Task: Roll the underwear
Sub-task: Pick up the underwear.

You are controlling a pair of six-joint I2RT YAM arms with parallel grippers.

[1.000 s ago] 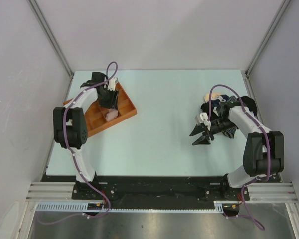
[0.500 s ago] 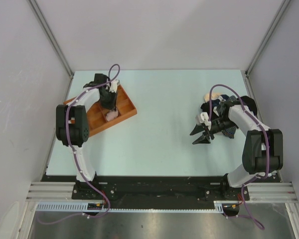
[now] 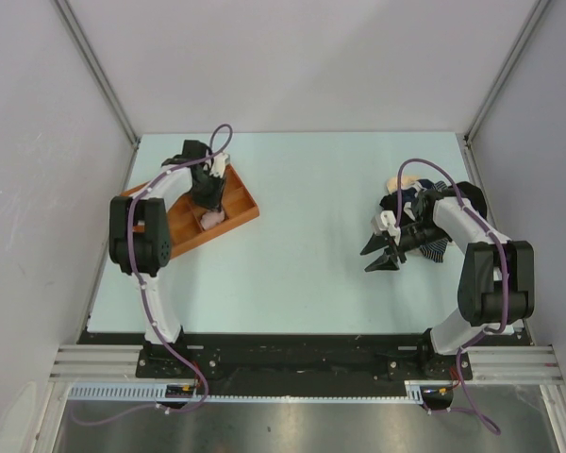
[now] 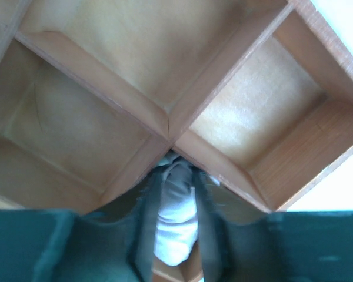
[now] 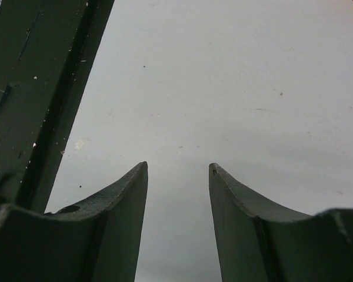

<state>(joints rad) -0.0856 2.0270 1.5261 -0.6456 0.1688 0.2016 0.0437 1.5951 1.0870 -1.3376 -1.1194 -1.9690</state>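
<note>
A pale rolled piece of underwear (image 4: 176,229) sits between my left gripper's (image 4: 180,171) fingers, which press on both its sides, low in a compartment of the orange tray (image 4: 223,59). From above, the left gripper (image 3: 207,194) hangs over the tray (image 3: 181,229), and the pale roll (image 3: 210,218) shows just in front of it. A pile of underwear (image 3: 432,202), navy striped, black and cream, lies at the right under the right arm. My right gripper (image 3: 378,255) is open and empty above bare table (image 5: 223,88), left of that pile.
The tray lies at an angle at the table's left, with several wooden compartments. A dark rail (image 5: 41,76) runs along the left of the right wrist view. Grey walls close in the table on three sides.
The left gripper has lowered a little into the tray and its jaws have narrowed around the pale roll. The right arm has barely moved.
</note>
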